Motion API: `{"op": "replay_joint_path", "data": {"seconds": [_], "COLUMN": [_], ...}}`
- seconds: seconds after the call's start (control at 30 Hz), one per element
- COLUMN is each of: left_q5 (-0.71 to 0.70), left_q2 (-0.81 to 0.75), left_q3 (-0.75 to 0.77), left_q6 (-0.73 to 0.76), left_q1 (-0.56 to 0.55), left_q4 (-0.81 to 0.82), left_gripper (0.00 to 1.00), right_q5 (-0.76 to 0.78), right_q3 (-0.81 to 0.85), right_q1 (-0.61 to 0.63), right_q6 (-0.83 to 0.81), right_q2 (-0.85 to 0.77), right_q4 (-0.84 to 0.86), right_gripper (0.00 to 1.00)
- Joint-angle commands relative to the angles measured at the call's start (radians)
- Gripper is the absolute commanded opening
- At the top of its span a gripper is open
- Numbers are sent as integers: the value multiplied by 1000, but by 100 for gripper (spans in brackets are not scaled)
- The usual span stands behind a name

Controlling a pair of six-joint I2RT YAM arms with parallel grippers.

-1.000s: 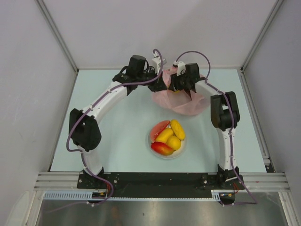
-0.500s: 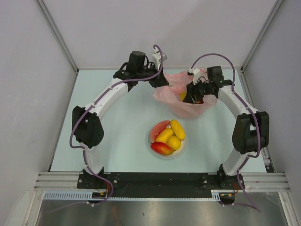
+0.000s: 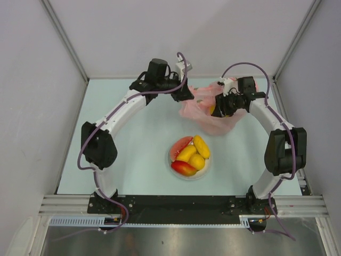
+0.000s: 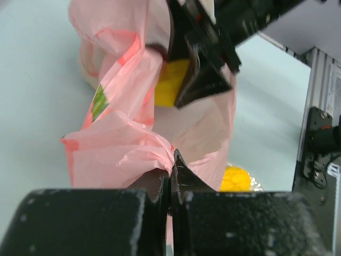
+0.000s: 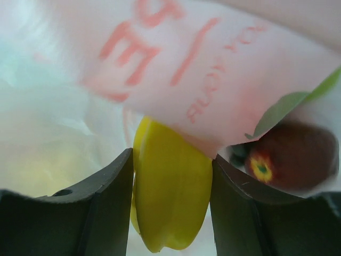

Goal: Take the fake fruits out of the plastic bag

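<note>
Right gripper (image 5: 171, 156) clamps a yellow fruit (image 5: 170, 202) in the bag (image 4: 122, 149); left gripper (image 4: 171, 170) pinches the rim. We risk clinging plastic tugging it loose.

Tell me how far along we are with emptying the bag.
Done: five glossy plastic fruits lie on the white round plate. In hand: the left hand is pinched shut on the crinkly translucent pink plastic bag; the right hand grips a yellow plastic fruit inside it. Left: lift that one out, then the dark red apple beside it.
</note>
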Motion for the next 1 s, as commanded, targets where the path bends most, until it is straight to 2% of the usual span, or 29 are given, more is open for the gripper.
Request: {"op": "replay_joint_path", "data": {"seconds": [0.0,0.1,0.27,0.33,0.43,0.57,0.6,0.7,0.73,0.87,0.97], "left_q5": [-57,-65,-116,-143,-218,-235,-251,-281,-281,-265,-208], "left_q2": [-78,-87,-128,-131,-124,-119,-116,-82,-69,-59,-59], "left_q3": [144,183,129,77,25,-30,-41,-21,-6,-1,-1], "left_q6": [10,6,46,80,109,59,43,-29,-29,-29,-29], "left_q1": [-5,-5,-6,-8,-3,31,37,58,60,58,58], "left_q4": [48,54,29,26,-6,65,107,128,126,137,152], "left_gripper": [0,0,0,0,0,0,0,0,0,0,0], "right_q5": [-137,-21,100,70,-112,-266,-280,-311,-304,-303,-317], "right_q3": [58,24,-34,-36,-36,-34,-34,-37,-42,-82,-98], "right_q1": [59,120,105,76,22,14,16,30,31,30,36], "right_q6": [-156,-285,-371,-327,-322,-475,-509,-663,-698,-692,-694], "right_q2": [-39,-16,57,30,-83,-237,-263,-329,-353,-412,-427], "right_q4": [27,30,107,176,219,64,-32,-249,-279,-278,-258], "right_gripper": [48,51,52,48,48,57,57,56,53,50,51]}}
